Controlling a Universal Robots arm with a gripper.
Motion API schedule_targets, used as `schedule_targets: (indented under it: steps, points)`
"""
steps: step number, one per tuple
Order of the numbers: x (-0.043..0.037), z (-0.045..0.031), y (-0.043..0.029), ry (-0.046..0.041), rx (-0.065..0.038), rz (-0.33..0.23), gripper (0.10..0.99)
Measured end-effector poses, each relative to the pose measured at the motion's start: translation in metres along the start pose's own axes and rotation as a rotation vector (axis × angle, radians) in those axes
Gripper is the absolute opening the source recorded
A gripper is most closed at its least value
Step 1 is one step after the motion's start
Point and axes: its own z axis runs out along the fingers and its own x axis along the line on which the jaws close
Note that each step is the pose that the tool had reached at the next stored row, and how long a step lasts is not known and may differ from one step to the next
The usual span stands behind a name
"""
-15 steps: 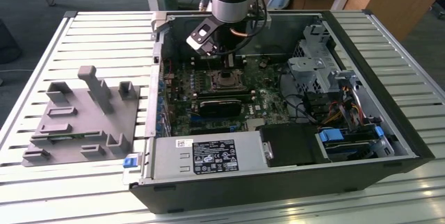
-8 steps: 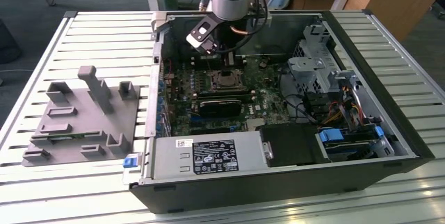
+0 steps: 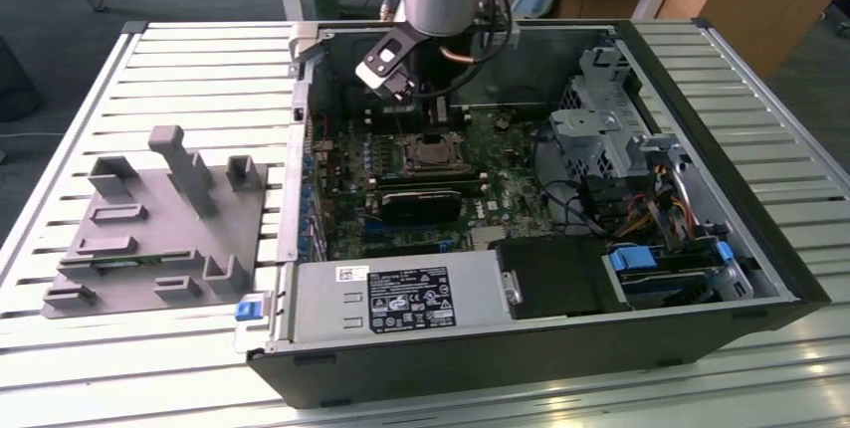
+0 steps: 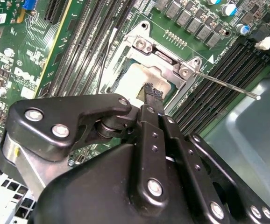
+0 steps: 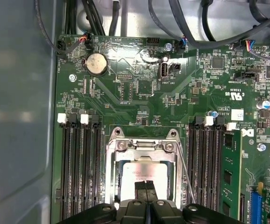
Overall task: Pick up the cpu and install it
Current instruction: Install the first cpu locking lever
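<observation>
The cpu (image 5: pixel 143 171) is a pale silvery square lying flat inside the motherboard socket (image 5: pixel 142 145), whose metal frame surrounds it. In the second wrist view the cpu (image 4: pixel 131 78) shows beyond my black fingers, within the socket frame (image 4: pixel 165 55). My gripper (image 5: pixel 145 187) hangs just above the chip, its two fingertips pressed together with nothing between them. In the exterior view the gripper (image 3: pixel 433 114) reaches down into the open computer case (image 3: pixel 743 249), right over the socket (image 3: pixel 432 155).
Memory slots (image 5: pixel 79 168) flank the socket on both sides, and a thin socket lever (image 4: pixel 228 86) sticks out beside it. A grey fixture with upright posts (image 3: pixel 159 219) stands on the slatted table at the exterior view's left. Power supply (image 3: pixel 398 299) and drive cage (image 3: pixel 598 124) crowd the case.
</observation>
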Motion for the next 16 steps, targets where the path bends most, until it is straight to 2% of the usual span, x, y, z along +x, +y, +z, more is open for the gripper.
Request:
schedule_targets:
  steps: [16]
  points:
    - [-0.0003, -0.0097, 0.0001, 0.0002, 0.0, 0.0, 0.106]
